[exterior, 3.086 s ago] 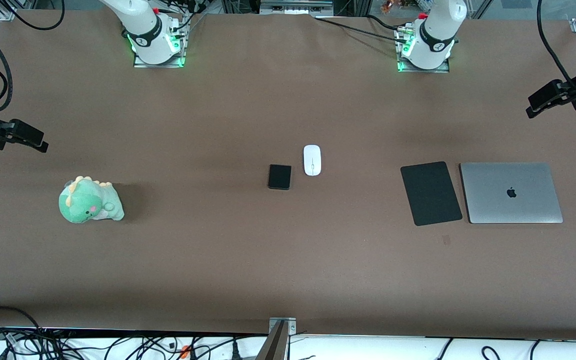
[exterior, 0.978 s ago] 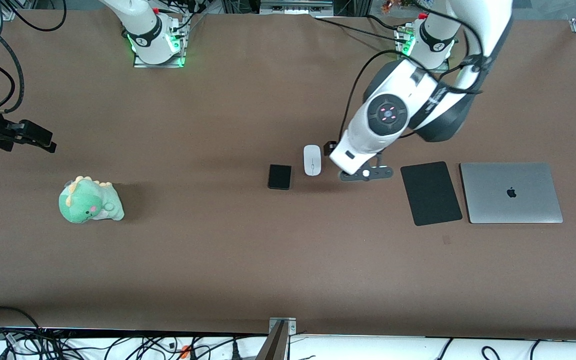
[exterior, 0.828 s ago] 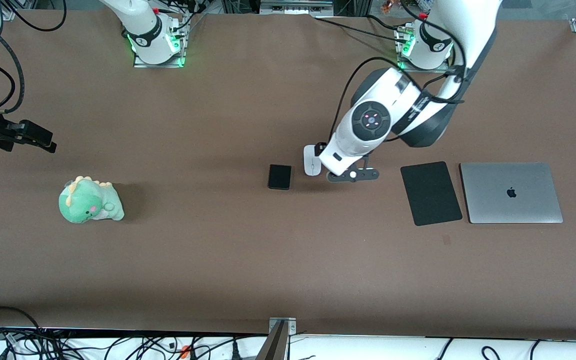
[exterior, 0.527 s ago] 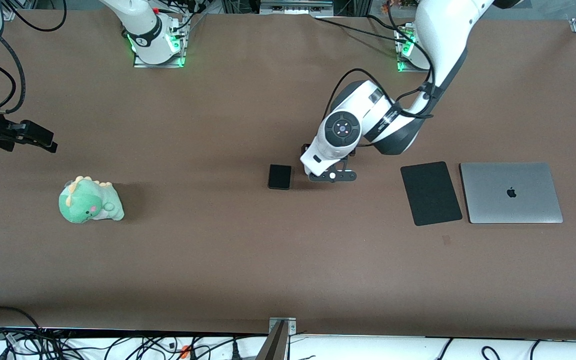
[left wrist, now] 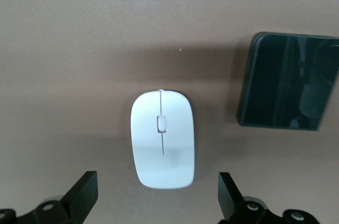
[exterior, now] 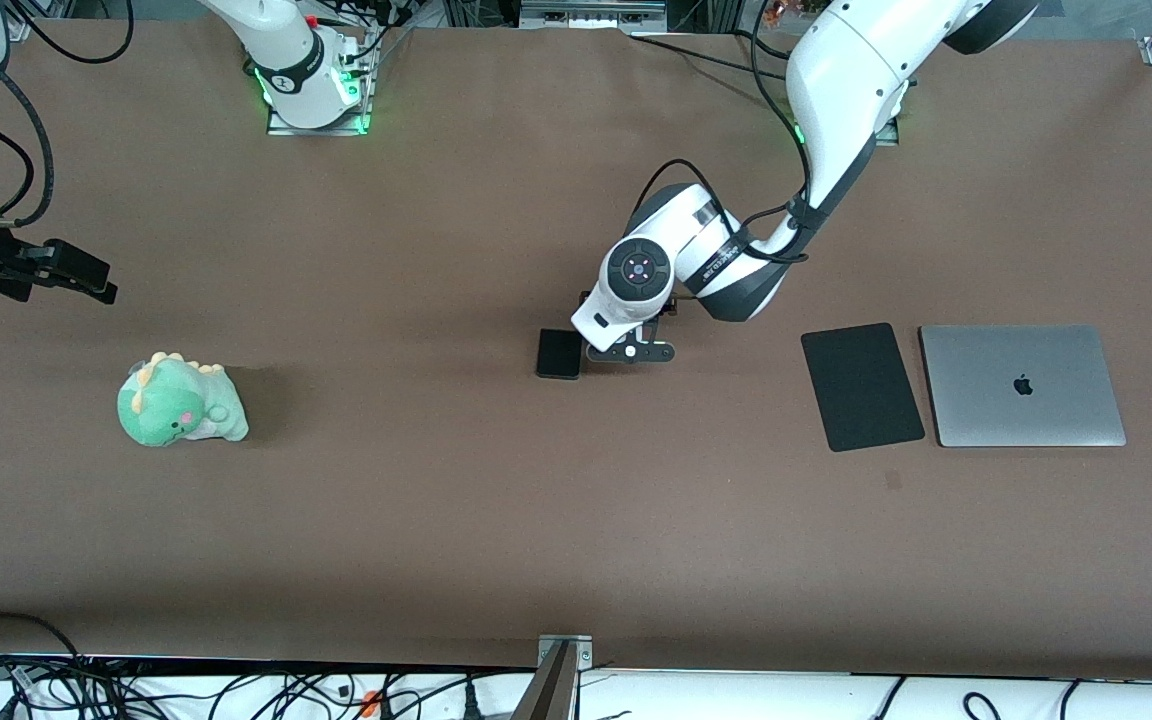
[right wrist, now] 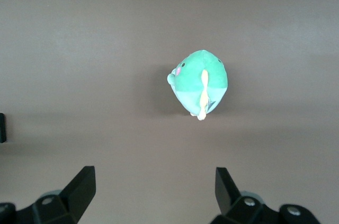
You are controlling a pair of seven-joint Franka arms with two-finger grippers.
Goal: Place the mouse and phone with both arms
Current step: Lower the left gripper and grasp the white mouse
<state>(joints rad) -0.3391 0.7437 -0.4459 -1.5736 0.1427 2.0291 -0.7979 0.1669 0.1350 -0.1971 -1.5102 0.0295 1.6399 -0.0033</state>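
The white mouse (left wrist: pixel 162 139) lies on the brown table, and the black phone (left wrist: pixel 288 81) lies beside it. My left gripper (left wrist: pixel 156 198) is open and hangs over the mouse, one finger on each side of its rounded end, touching nothing. In the front view the left arm's wrist (exterior: pixel 636 272) hides the mouse, and the phone (exterior: pixel 559 353) shows next to it toward the right arm's end. My right gripper (exterior: pixel 96 285) waits open and empty in the air at the right arm's end of the table (right wrist: pixel 154 195).
A green plush dinosaur (exterior: pixel 179 402) sits under the right gripper and also shows in the right wrist view (right wrist: pixel 200 82). A thin black mouse pad (exterior: pixel 862 386) and a closed silver laptop (exterior: pixel 1022 385) lie side by side toward the left arm's end.
The left arm has swung in from its end of the table and come down over the mouse, so its wrist now hides the mouse in the front view. The right arm has barely moved.
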